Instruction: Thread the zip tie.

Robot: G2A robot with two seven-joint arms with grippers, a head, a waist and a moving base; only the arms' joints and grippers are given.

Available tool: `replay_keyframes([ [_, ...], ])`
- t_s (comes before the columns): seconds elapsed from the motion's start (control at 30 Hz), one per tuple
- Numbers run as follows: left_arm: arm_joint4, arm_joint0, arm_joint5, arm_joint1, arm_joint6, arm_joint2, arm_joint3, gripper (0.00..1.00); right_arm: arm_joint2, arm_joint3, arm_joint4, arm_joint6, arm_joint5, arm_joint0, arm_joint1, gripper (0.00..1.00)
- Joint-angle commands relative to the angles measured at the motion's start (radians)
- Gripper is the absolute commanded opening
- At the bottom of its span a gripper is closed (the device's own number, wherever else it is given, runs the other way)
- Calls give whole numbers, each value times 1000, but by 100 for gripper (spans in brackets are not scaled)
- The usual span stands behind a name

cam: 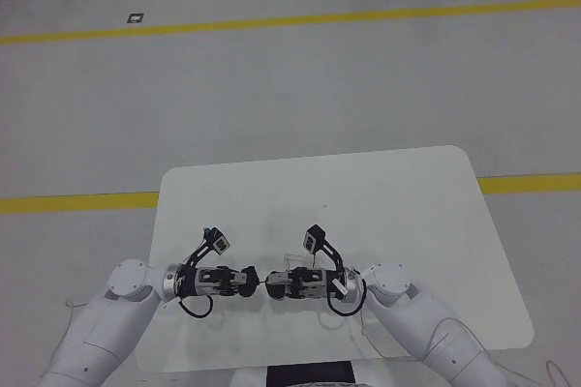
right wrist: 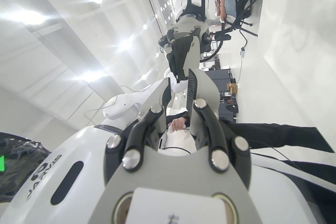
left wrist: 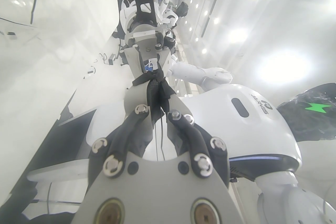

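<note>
Both arms meet tip to tip above the front middle of the white table [cam: 387,193]. My left gripper [cam: 249,281] has its black-padded fingertips [left wrist: 157,93] pressed together, shut on a thin black strand, the zip tie [left wrist: 158,135], which runs back between the fingers. In the top view a short thin piece of the zip tie [cam: 261,282] bridges the two grippers. My right gripper [cam: 275,283] faces the left one; its fingers [right wrist: 193,88] stand apart with a gap between them. The left gripper's tips [right wrist: 179,64] sit just beyond that gap.
The table's front edge [cam: 271,366] lies just below the arms. A faint translucent outline [cam: 292,259] lies on the table just behind the grippers. A yellow floor line [cam: 68,201] runs past the table.
</note>
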Motion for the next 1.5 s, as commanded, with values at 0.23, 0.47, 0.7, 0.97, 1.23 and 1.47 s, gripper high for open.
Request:
replay_keyframes([
  [0.23, 0, 0, 0, 0, 0, 0, 0, 0, -6, -8, -11, -12, 3, 2, 0, 5],
  [0.47, 0, 0, 0, 0, 0, 0, 0, 0, -9, -13, -19, -20, 1, -1, 2, 0],
  [0.7, 0, 0, 0, 0, 0, 0, 0, 0, -8, -25, -28, -30, -2, -9, 5, 0],
  [0.97, 0, 0, 0, 0, 0, 0, 0, 41, 3, -40, -31, -43, -10, -25, 10, 0],
  [1.23, 9, 6, 10, 0, 42, 9, -22, 80, 14, -47, -18, -58, -29, -43, 14, 0],
  [1.47, -8, 11, 7, 1, 40, 10, -23, 84, 25, -55, 1, -82, -56, -60, 16, 0],
])
